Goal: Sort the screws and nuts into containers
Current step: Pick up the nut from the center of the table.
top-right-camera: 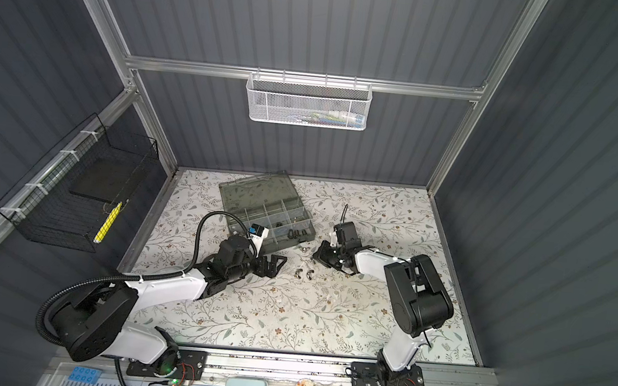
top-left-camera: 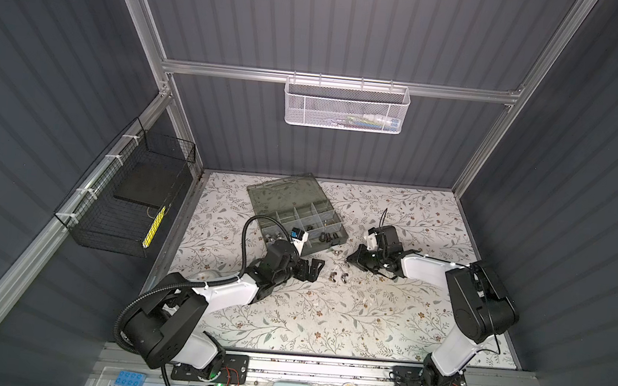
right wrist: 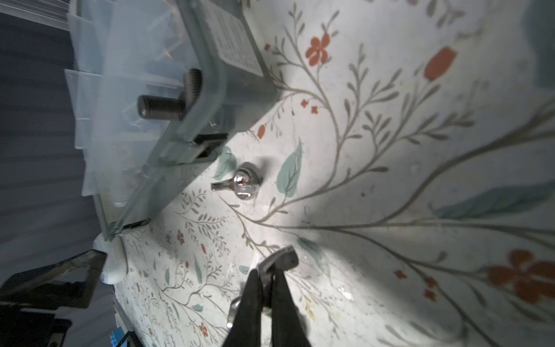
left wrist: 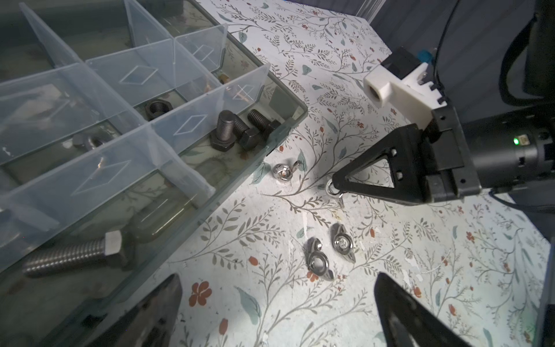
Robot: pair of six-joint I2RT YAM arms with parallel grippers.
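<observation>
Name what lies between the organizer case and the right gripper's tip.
One lone wing nut, touching neither the organizer case nor the right gripper; the left wrist view shows it.

walls (top-left-camera: 334,30): dark ribbed panels | frame (top-left-camera: 234,72): aluminium | table (top-left-camera: 326,319): floral cover

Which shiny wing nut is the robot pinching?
The wing nut at the shut right end effector's tip; the other three lie loose on the flowery table.
</observation>
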